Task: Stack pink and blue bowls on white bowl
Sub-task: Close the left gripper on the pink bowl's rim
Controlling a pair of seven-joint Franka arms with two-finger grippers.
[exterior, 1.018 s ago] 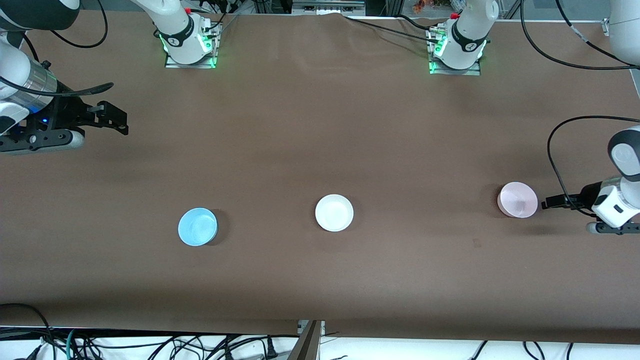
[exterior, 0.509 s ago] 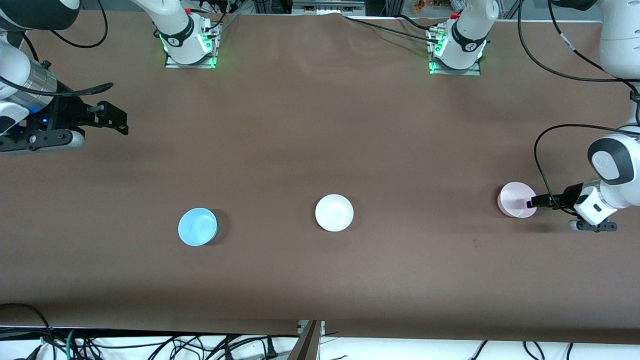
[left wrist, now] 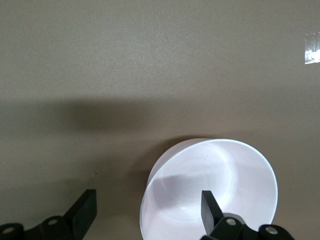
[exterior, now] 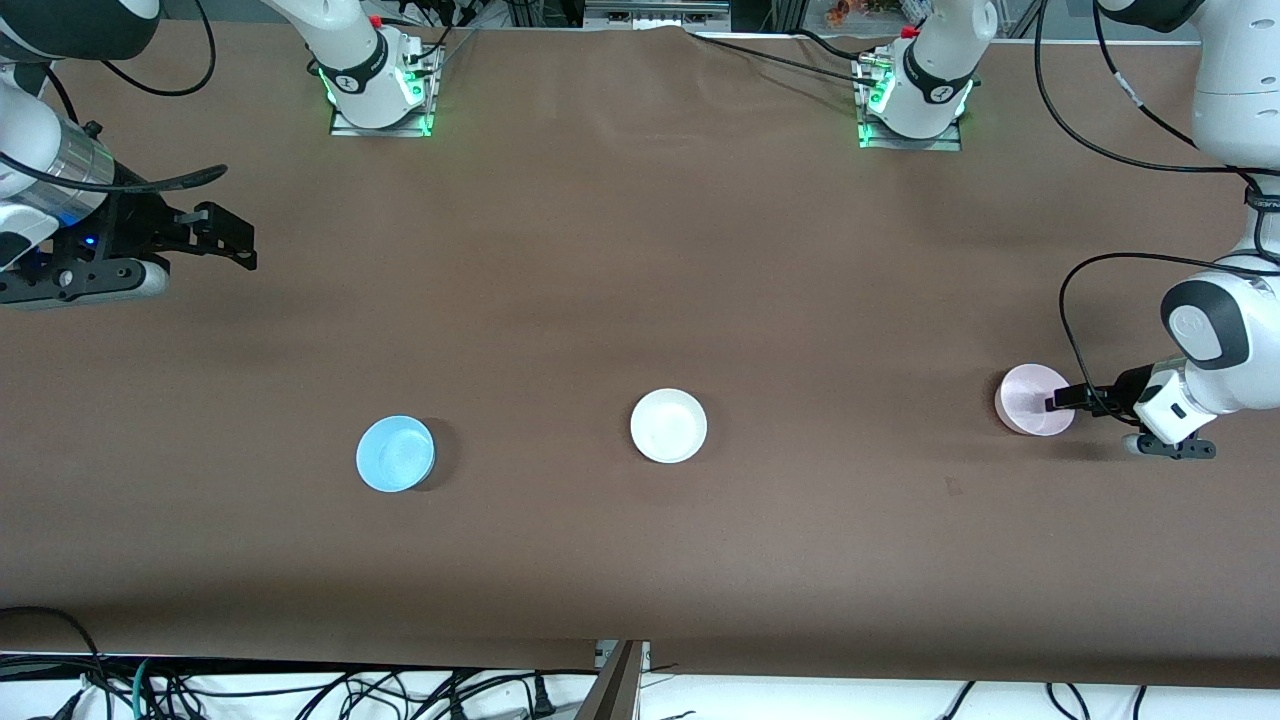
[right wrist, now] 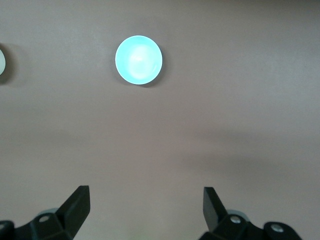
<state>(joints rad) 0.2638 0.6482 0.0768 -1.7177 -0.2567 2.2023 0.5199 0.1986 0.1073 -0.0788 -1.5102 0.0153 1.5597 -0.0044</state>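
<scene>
**Inspector:** Right gripper (exterior: 225, 235)?

**Assistant:** Waiting, jaws spread, empty, over bare table (exterior: 640, 250). Blue bowl (exterior: 395, 453) and white bowl (exterior: 668, 425) lie apart, unstacked.

**Inspector:** Left gripper (left wrist: 145, 210)?

**Assistant:** Spread, straddling the pink bowl's (exterior: 1030, 398) rim at its arm's end, not clamped — apparently positioned for pickup.

The white bowl (exterior: 668, 425) sits upright mid-desk; the blue bowl (exterior: 395, 453) lies toward the right arm's end, the pink bowl (exterior: 1030, 398) toward the left arm's end, all apart.

The white bowl (exterior: 668, 425) sits on the table (exterior: 640, 250) between the blue bowl (exterior: 395, 453) and pink bowl (exterior: 1030, 398).
</scene>
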